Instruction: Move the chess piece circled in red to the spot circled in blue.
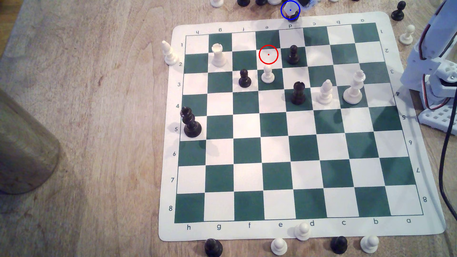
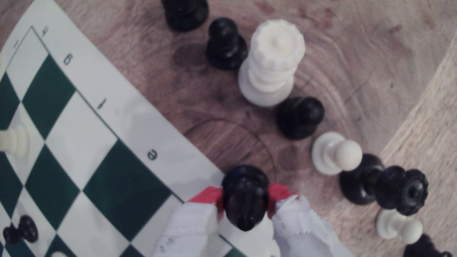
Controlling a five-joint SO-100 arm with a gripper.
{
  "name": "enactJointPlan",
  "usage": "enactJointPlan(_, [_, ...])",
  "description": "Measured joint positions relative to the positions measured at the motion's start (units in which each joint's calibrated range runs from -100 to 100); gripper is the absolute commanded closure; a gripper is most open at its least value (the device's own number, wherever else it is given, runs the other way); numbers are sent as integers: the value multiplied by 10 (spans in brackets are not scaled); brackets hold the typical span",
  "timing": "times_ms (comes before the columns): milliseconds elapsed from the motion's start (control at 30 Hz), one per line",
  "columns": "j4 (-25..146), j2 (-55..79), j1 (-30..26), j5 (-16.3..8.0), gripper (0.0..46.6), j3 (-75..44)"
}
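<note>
Wrist view: end effector (image 2: 246,201) clamps black bishop (image 2: 244,195).

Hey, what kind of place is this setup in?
Probably a home or hobby workbench rather than a factory: a roll-up chess mat lies on a worn wooden table, with a small white robot arm beside it, its gripper holding a black chess piece.

exterior view high over chessboard (image 1: 296,128), wrist view close, sharing its edge

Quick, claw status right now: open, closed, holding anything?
Claw: closed on the black bishop, red pads pressing both its sides.
</note>
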Motion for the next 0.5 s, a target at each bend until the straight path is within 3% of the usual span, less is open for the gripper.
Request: enactJointPlan(500, [-8,27,4,10,460,-12])
